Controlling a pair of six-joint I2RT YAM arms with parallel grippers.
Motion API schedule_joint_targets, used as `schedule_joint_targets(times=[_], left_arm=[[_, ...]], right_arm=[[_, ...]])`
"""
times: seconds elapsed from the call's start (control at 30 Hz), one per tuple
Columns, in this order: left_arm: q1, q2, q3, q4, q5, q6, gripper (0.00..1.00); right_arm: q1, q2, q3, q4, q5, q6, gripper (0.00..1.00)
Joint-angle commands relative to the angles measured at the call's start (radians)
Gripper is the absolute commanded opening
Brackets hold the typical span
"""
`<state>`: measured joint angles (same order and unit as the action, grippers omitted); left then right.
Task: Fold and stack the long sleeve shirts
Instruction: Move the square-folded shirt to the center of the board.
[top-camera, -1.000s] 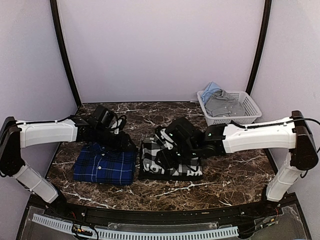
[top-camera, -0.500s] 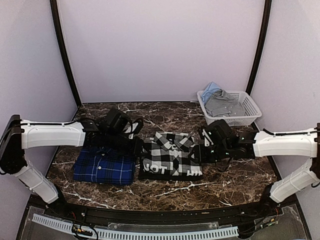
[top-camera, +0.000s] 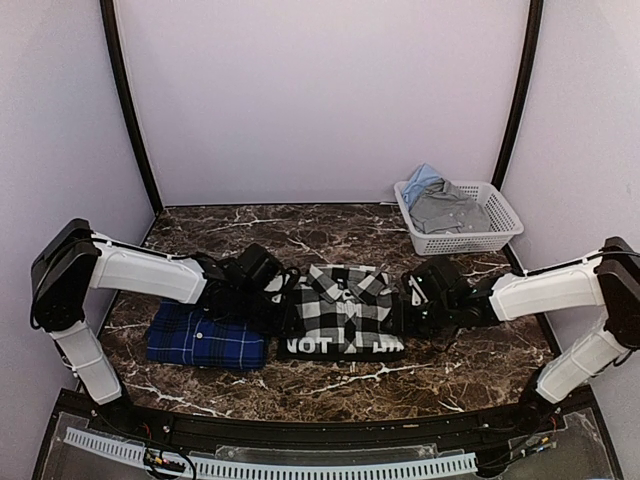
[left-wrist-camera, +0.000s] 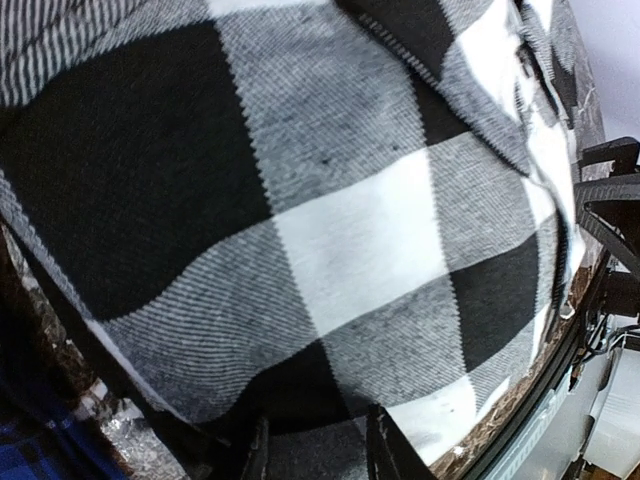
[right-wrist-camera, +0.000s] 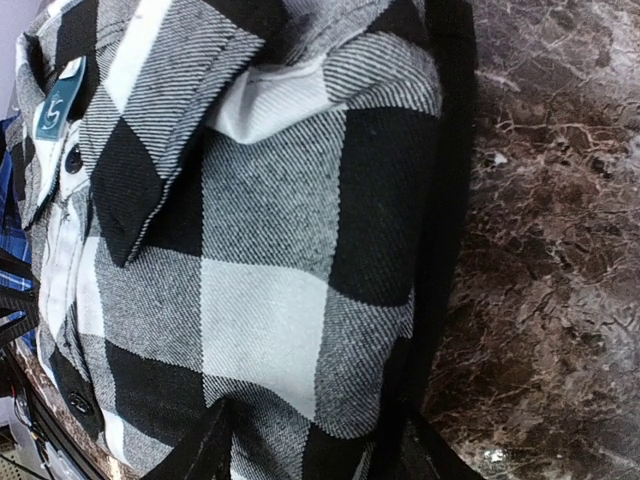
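The black-and-white check shirt (top-camera: 342, 308) lies folded on the marble table, collar to the far side. The blue plaid shirt (top-camera: 205, 340) lies folded to its left. My left gripper (top-camera: 283, 300) is at the check shirt's left edge; in the left wrist view its fingers (left-wrist-camera: 258, 452) stand apart with check cloth (left-wrist-camera: 350, 230) between them, gripper (left-wrist-camera: 318, 450). My right gripper (top-camera: 405, 305) is at the shirt's right edge; in the right wrist view it (right-wrist-camera: 315, 450) is half open, straddling the edge of the shirt (right-wrist-camera: 270, 300).
A white basket (top-camera: 505, 225) holding grey and light blue clothes (top-camera: 445, 208) stands at the back right. Bare marble table (top-camera: 470, 350) lies to the right of the check shirt. Purple walls close in the back and sides.
My right gripper left the top of the check shirt, swung right, then came in low at its right edge. My left gripper moved from over the blue shirt to the check shirt's left edge.
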<state>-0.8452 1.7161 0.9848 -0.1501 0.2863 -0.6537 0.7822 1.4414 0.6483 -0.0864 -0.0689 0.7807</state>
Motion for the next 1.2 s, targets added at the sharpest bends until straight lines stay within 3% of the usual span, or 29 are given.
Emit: schedule_joint_targets(times=[0.0, 0.3, 0.5, 0.7, 0.9, 1.0, 1.17], left_arm=[[-0.003, 0.011, -0.026, -0.034, -0.035, -0.022, 0.32], [0.086, 0.092, 0.026, -0.013, -0.059, -0.035, 0.3], [0.185, 0.185, 0.134, -0.023, -0.046, 0.008, 0.29], [0.213, 0.202, 0.216, -0.072, -0.038, 0.045, 0.29], [0.213, 0.064, 0.203, -0.123, -0.06, 0.047, 0.34], [0.213, -0.059, 0.159, -0.162, -0.15, 0.035, 0.37], [0.261, -0.225, 0.061, -0.266, -0.324, -0.005, 0.42]], right_arm=[[-0.008, 0.053, -0.021, 0.109, -0.041, 0.017, 0.49], [-0.072, 0.21, 0.077, 0.169, -0.056, -0.037, 0.44], [-0.143, 0.377, 0.26, 0.154, -0.116, -0.107, 0.42], [-0.155, 0.437, 0.383, 0.106, -0.119, -0.14, 0.43], [-0.157, 0.388, 0.437, -0.005, -0.038, -0.199, 0.53], [-0.156, 0.329, 0.447, -0.056, 0.018, -0.223, 0.61], [-0.144, 0.225, 0.438, -0.088, 0.022, -0.221, 0.63]])
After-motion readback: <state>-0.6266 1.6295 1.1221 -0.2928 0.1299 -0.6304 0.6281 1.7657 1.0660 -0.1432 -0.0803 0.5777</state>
